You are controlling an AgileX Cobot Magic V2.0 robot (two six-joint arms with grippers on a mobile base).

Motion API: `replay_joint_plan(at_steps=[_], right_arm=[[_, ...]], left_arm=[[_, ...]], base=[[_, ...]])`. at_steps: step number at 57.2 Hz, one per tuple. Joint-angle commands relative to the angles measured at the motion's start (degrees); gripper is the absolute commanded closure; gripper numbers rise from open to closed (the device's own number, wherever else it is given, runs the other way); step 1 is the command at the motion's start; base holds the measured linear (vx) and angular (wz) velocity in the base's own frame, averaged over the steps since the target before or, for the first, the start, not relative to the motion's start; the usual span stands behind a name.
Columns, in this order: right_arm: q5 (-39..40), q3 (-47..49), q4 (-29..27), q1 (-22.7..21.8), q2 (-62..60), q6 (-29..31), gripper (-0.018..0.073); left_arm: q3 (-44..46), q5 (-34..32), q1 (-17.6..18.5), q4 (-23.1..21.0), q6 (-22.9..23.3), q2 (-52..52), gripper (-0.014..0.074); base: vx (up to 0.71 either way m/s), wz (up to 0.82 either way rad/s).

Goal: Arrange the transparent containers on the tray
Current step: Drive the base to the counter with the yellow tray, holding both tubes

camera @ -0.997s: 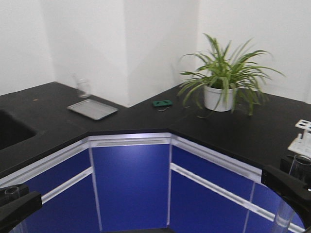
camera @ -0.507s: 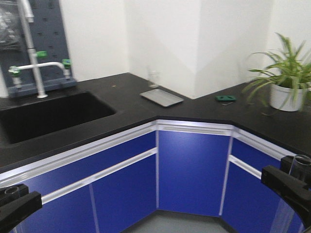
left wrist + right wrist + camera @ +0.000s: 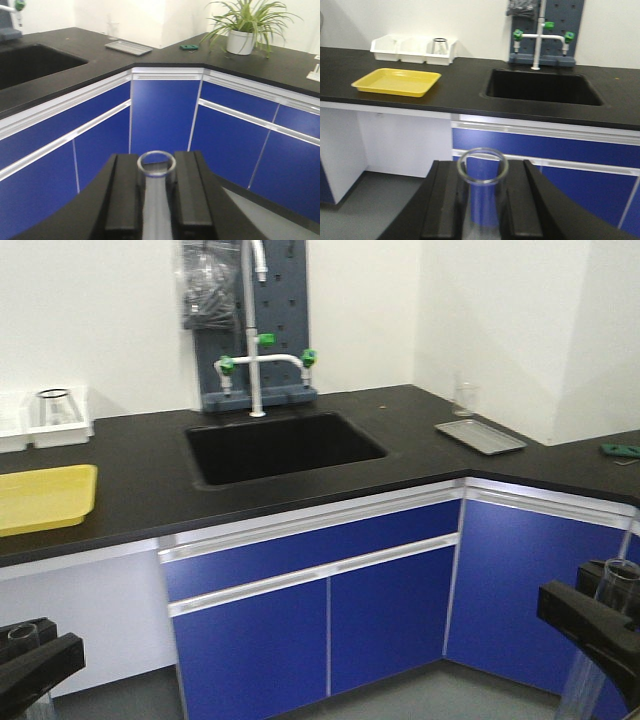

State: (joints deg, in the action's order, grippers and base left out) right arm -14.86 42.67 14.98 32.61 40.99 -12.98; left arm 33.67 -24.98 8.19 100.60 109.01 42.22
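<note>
Right wrist view: right gripper (image 3: 482,172) clamps a test tube (image 3: 482,212) (left gripper (image 3: 156,162) clamps a second tube (image 3: 156,215)); yellow tray (image 3: 395,81) lies on the bench (image 3: 465,97) near the sink (image 3: 542,87), white bins (image 3: 410,50) behind.

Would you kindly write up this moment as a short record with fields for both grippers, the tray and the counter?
left gripper: shut on a test tube
right gripper: shut on a second test tube
yellow tray: empty, on the black counter, left of the sink in the right wrist view
white bins: behind the tray, by the wall
task status: no tube on the tray yet
</note>
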Motion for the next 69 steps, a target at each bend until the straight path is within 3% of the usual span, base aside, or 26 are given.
replay_joint_plan(at_steps=[1,69], right_arm=[[4.79,1.72,0.55,0.03,-0.36,0.07,0.0571],[4.79,1.72,0.55,0.03,-0.36,0.07,0.0571]], left_arm=[[1.54,1.29,0.34,4.29,0.49,-0.23,0.0594],[1.54,1.29,0.34,4.29,0.49,-0.23,0.0594]], base=[[-0.18,0.38],[-0.05,0.28]])
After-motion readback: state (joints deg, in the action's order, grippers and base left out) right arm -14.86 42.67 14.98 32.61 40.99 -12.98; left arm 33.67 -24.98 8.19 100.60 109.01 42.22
